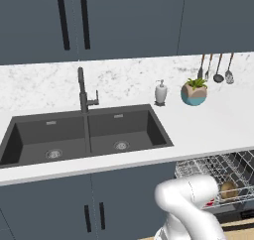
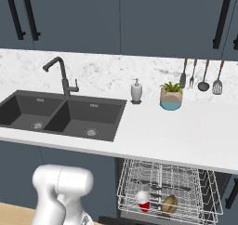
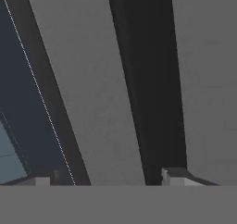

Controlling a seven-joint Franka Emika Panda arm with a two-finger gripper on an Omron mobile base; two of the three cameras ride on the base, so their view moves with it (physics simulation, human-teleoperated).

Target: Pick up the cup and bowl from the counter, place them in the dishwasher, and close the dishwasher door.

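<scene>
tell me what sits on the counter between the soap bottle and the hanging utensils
A potted plant stands on the counter between the soap bottle and the hanging utensils, seen in both base views.

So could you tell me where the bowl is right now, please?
The bowl lies in the dishwasher's pulled-out wire rack under the counter, at the front, just right of the cup.
</scene>
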